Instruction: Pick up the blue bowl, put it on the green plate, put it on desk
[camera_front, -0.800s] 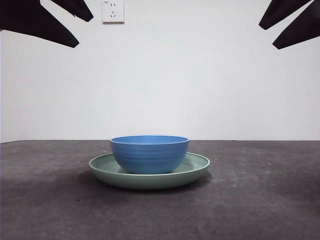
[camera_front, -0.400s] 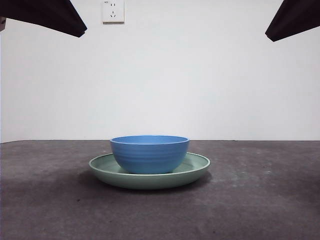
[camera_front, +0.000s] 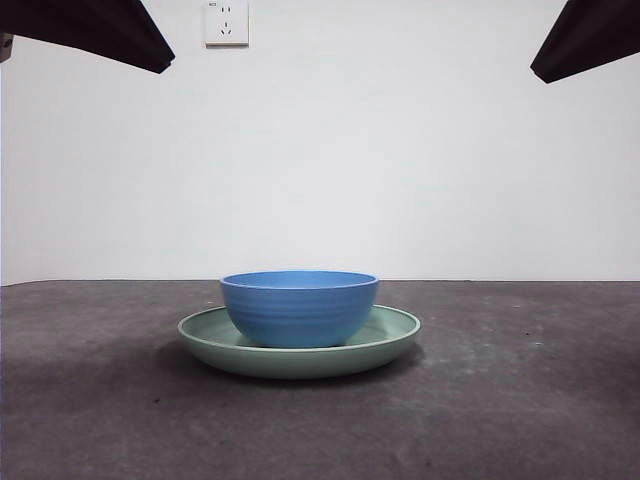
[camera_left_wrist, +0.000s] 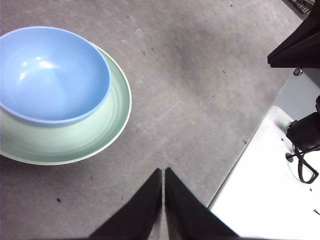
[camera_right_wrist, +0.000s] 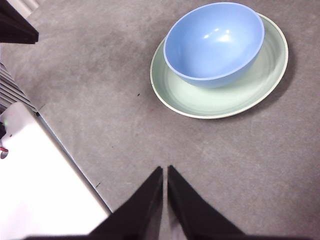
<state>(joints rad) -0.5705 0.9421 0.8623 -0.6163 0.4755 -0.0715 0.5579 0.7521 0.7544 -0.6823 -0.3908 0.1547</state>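
Observation:
The blue bowl (camera_front: 299, 308) sits upright inside the green plate (camera_front: 395, 338), which rests on the desk (camera_front: 520, 400) at the middle. The bowl (camera_left_wrist: 50, 72) and plate (camera_left_wrist: 75, 145) show in the left wrist view, and the bowl (camera_right_wrist: 215, 42) and plate (camera_right_wrist: 220, 100) in the right wrist view. My left gripper (camera_left_wrist: 163, 172) is shut and empty, held high above the desk away from the plate. My right gripper (camera_right_wrist: 165, 170) is shut and empty, also high and apart from the plate. Both arms show only as dark tips at the front view's top corners.
A white wall with a socket (camera_front: 226, 22) stands behind the desk. A white base plate (camera_left_wrist: 270, 190) with a black cable lies past the desk's edge in the left wrist view. Another white base (camera_right_wrist: 35, 185) lies at the desk's edge in the right wrist view.
Both grippers closed between one second and half a second ago: the paired dark tips at each top corner became single tips. Bowl and plate have not moved.

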